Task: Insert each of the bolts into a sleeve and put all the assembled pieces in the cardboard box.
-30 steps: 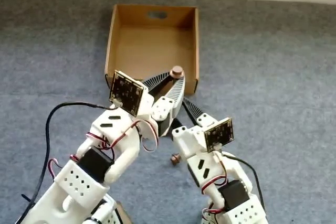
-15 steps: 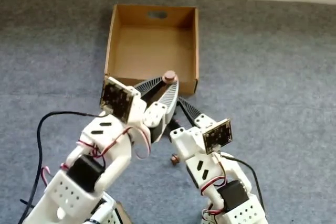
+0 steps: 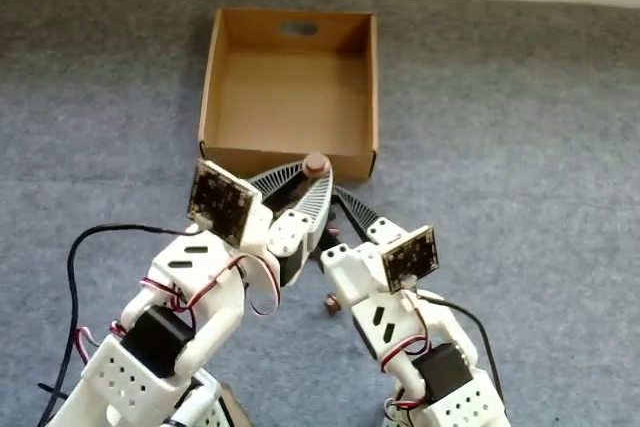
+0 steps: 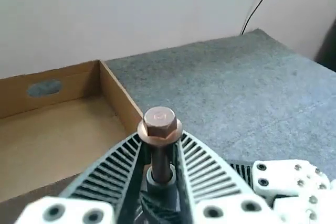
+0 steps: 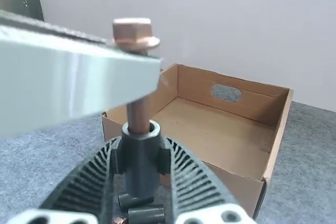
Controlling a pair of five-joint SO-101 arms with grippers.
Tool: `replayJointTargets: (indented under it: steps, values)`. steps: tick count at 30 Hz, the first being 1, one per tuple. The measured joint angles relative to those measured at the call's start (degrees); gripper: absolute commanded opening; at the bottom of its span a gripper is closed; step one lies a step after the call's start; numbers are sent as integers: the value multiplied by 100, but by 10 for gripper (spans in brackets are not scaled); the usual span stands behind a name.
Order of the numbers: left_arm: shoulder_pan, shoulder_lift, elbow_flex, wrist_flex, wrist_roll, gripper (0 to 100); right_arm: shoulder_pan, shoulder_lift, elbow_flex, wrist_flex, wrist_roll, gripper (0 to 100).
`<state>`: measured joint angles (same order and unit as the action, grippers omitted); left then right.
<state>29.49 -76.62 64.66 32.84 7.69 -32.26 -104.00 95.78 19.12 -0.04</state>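
Note:
My left gripper [image 3: 312, 177] is shut on a copper bolt [image 3: 316, 164], held upright just in front of the cardboard box [image 3: 211, 77]. The left wrist view shows the bolt's hex head [image 4: 160, 124] above the ribbed fingers [image 4: 202, 169], its shank running down into a dark sleeve [image 4: 159, 181]. Directly below, my right gripper [image 5: 140, 163] is shut on the grey sleeve [image 5: 140, 153], and the bolt [image 5: 134, 35] stands with its tip in the sleeve's mouth. In the high view, the right gripper [image 3: 338, 209] sits under the left one.
A loose bolt [image 3: 333, 302] lies on the grey carpet between the two arms. Spare grey sleeves [image 5: 142, 211] rest on the floor below the right gripper. The box [image 5: 231, 174] stands open behind both grippers, its inside bare.
The left arm has drawn back from the box's front wall with the bolt and brought it over the sleeve. The right arm has shifted only slightly.

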Motion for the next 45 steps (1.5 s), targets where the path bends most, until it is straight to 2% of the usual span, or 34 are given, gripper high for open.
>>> replayJointTargets:
  steps: [6, 9, 15, 28, 32, 36, 42, 45]
  values:
    - [0, 0, 70, 9, -668, 9, 0, 0, 0, 0, 0, 6]
    - [0, 0, 70, 9, -712, 17, 0, 0, 0, 0, 0, 6]
    - [0, -35, 246, 26, -712, 130, 0, 0, 0, 0, 0, 6]
    - [-79, -88, 475, 35, -747, 133, 35, 9, 0, 0, 0, 6]
    - [-79, -501, 484, 378, -747, 142, 18, 0, 0, 0, 0, 6]
    - [-53, -1152, 475, 853, -756, 216, 18, 9, 0, 0, 0, 6]
    - [-53, -1486, 475, 1029, -756, 213, 18, 0, 0, 0, 0, 6]
    - [-308, -1512, 475, 1029, -765, 213, 18, 0, 0, 0, 0, 6]
